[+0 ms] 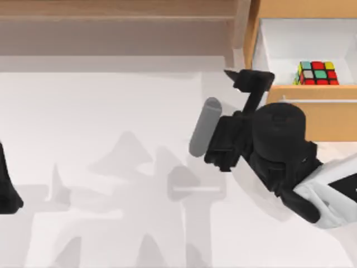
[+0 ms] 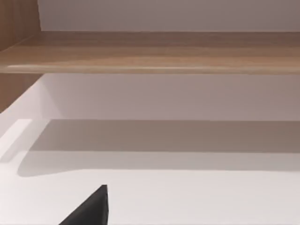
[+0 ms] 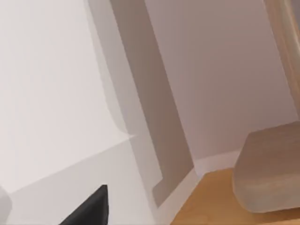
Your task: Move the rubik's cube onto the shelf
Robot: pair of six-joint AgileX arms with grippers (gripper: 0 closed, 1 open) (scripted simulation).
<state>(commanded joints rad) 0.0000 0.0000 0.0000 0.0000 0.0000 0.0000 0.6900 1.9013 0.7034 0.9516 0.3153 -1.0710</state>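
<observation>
The right gripper [image 1: 237, 78] is at the far right part of the table [image 1: 111, 139], just left of the open drawer [image 1: 312, 111], and its black tips point toward the far side. I cannot tell if its jaws are open or closed, because they are seen from above and partly behind the wrist. It holds nothing that I can see. Behind it the black arm goes down to the right edge of the top view, with a grey cylinder beside the wrist.

The rubik's cube [image 1: 317, 73] lies inside the drawer, near its front panel, to the right of the gripper and apart from it. Its red, green and yellow stickers face up.

The shelf [image 1: 117, 11] runs along the far side of the table, left of the drawer, with a grey-brown recess below the board.

The left gripper [image 1: 8, 190] is parked at the left edge of the table; the state of its jaws I cannot tell.
</observation>
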